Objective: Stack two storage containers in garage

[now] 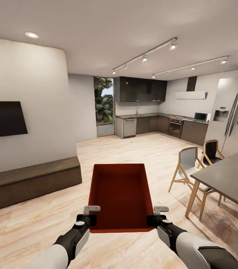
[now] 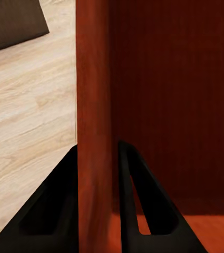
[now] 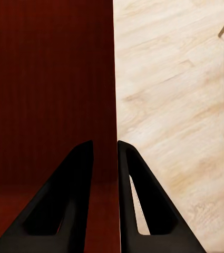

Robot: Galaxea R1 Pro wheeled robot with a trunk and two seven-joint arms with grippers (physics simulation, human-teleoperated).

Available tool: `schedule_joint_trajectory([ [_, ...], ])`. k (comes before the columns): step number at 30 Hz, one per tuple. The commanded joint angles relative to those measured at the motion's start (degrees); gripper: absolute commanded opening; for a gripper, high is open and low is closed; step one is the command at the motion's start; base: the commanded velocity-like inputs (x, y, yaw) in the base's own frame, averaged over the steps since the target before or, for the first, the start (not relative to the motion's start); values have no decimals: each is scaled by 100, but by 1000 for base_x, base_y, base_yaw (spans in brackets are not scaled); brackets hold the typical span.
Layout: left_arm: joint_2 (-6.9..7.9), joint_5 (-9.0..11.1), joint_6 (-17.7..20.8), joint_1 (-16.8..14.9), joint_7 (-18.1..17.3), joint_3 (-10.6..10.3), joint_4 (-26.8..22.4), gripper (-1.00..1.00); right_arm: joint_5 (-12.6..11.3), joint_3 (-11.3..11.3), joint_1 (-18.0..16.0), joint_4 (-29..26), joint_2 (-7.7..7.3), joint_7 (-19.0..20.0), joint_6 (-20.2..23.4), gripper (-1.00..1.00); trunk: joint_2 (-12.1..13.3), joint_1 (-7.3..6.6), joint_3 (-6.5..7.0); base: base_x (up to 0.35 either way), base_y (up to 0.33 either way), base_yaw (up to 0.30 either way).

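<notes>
We held one container (image 1: 121, 194) between both arms above the living-room plank floor (image 1: 33, 224), long axis pointing ahead, left end effector (image 1: 91, 216) and right end effector (image 1: 157, 216) each pinching a side wall near its rear corner.

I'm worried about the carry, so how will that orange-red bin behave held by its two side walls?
The storage container probably stays stiff: its walls look straight between both sets of jaws. It's empty, so likely light. Smooth plastic held only near one end may slip or sag forward.
</notes>
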Motion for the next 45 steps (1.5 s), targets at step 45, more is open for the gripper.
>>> schedule_joint_trajectory([
  [45, 1, -97, 8, -3, 368, 76, -29, -100, -12, -144, 1, 25, 5, 45, -16, -100, -5, 2, 96, 0, 0, -274],
])
